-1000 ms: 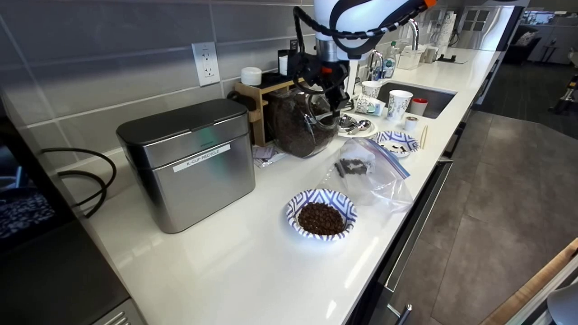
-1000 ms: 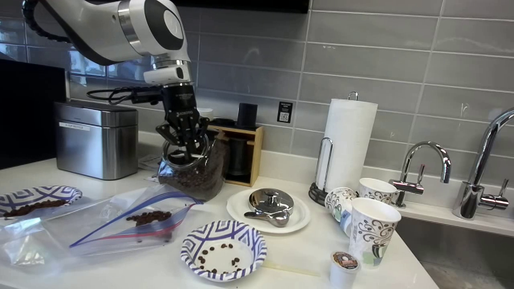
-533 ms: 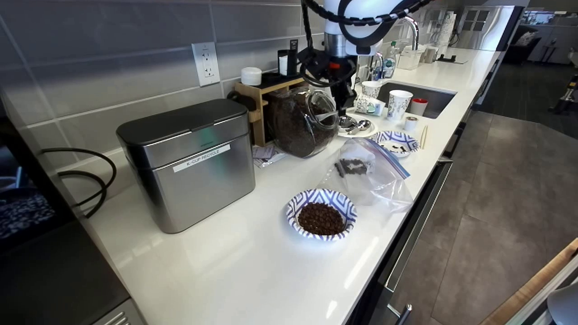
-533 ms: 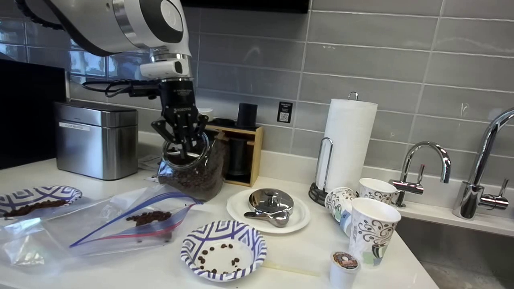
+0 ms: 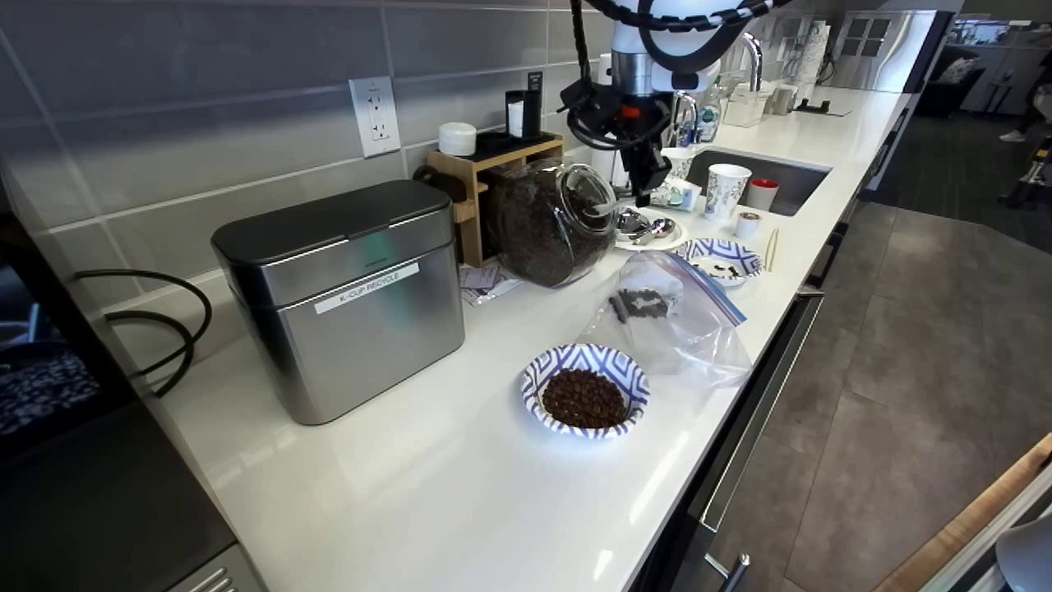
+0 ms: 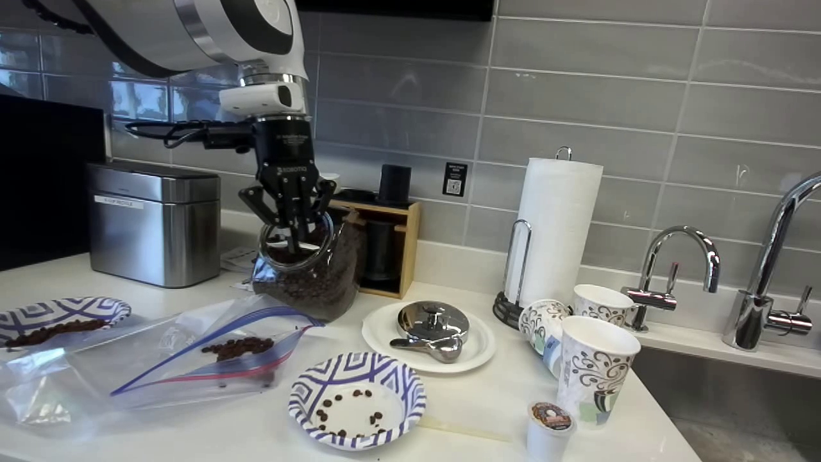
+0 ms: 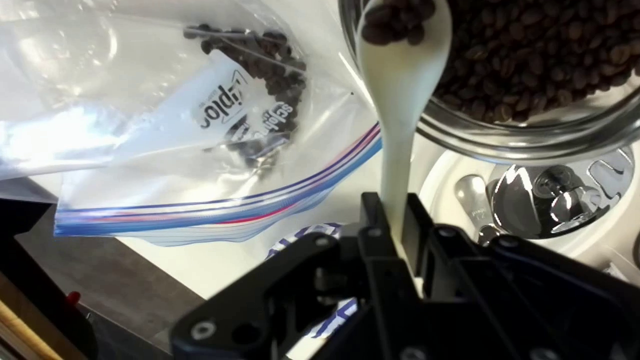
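Countertop (image 5: 394, 493), smooth, white and glossy, bears the whole spread. On it sits a round-bellied jar of clear glass (image 5: 542, 238), its wide mouth slanted upward and outward, which likely lets the contents be reached from the side; whether it is tipped or simply made that way I cannot tell. Near its foot sprawls a thin, crinkled, see-through plastic zip bag with a blue-and-red seal (image 7: 175, 150), slack seemingly because little fills it. Just beside the jar's mouth hangs a black, many-jointed gripper (image 7: 394, 215), its two flat fingers pinching a slim handle. Flanking the bag lie a well-filled paper bowl in blue-and-white geometric print (image 5: 585, 356) and a matching, nearly bare paper bowl (image 6: 349, 410). The pinched handle belongs to a long white spoon (image 7: 400, 115), apparently plastic, gripped so far back that its oval scoop end projects free of the fingers, over the jar's rim in the wrist view. Smallest are the dark, oval, creased coffee beans (image 7: 378, 33), a little heap cupped in the spoon, the same kind crowding the jar.
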`<state>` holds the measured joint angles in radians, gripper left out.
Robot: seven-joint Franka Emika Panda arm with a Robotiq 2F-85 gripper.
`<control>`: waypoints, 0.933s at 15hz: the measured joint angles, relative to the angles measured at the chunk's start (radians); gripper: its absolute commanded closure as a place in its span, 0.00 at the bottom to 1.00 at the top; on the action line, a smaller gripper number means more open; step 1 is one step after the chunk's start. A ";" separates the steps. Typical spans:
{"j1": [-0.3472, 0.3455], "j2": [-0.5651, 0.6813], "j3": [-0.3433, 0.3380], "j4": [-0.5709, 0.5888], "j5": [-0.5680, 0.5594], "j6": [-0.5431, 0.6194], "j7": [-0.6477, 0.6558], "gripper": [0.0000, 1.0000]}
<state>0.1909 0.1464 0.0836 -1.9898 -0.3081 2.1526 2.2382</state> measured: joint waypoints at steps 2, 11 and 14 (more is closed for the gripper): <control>-0.010 -0.010 -0.002 -0.010 0.000 0.000 -0.020 0.97; -0.060 -0.090 -0.009 -0.075 0.003 0.003 -0.225 0.97; -0.084 -0.127 -0.017 -0.114 0.009 0.017 -0.310 0.97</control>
<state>0.1068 0.0189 0.0664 -2.1040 -0.2988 2.1699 1.9279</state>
